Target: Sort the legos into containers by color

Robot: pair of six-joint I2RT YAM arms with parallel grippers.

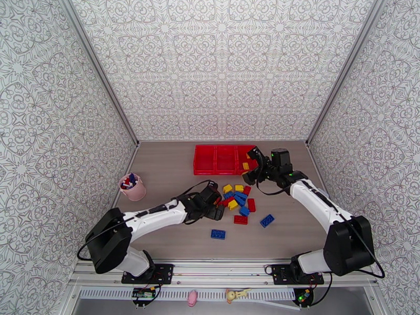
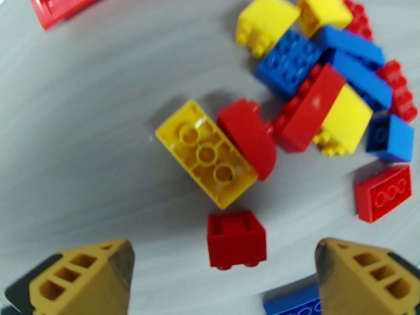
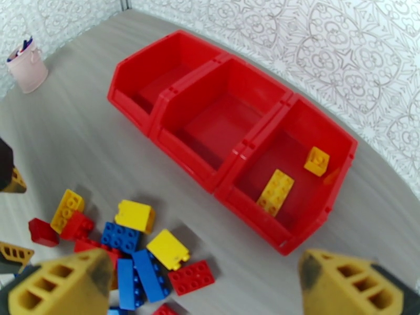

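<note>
Left gripper (image 2: 223, 258) spread over red brick (image 2: 236, 240), right gripper (image 3: 205, 266) spread empty near containers (image 3: 262, 124), two yellow legos (image 3: 275, 191) in rightmost bin (image 3: 294, 148), others heaped on table (image 3: 79, 127)

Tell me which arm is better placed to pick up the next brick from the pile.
Left. The left hand, open, hangs at the edge of the pile, a red brick just ahead of it. The right hand, open too, is by the bins.

Loose pile of red, blue, yellow legos (image 1: 239, 198) near 3 red containers (image 1: 220, 171)
</note>
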